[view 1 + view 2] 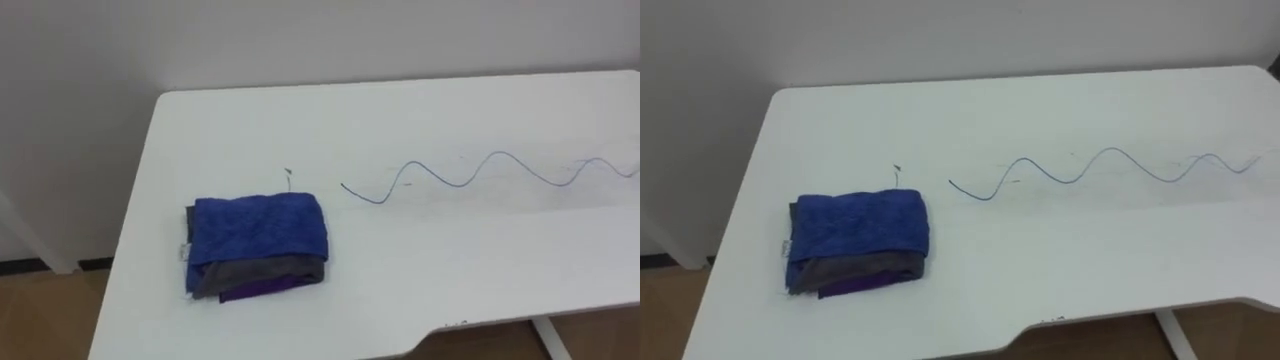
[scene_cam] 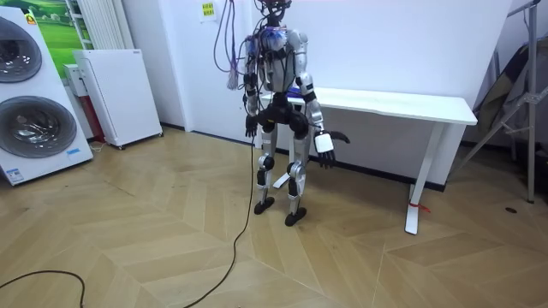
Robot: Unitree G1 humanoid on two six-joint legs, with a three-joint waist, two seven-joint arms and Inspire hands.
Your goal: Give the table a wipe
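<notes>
Logged from my station:
- One white rectangular table (image 1: 420,260).
- One folded cloth stack (image 1: 258,245), blue terry over grey and purple layers, lying near the table's left end.
- One wavy blue pen line (image 1: 480,172), drawn on the tabletop to the right of the stack and apart from it.
- Left hand (image 2: 250,127) and right hand (image 2: 324,143): both hang beside the robot, off the table. I cannot tell how far either is open.

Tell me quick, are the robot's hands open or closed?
Left hand: hanging at its side, cannot tell open or closed.
Right hand: hanging at its side, cannot tell either.

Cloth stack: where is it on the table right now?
In the eye views the cloth stack lies on the white table toward the robot's left end, just left of where the blue wavy line begins.
</notes>
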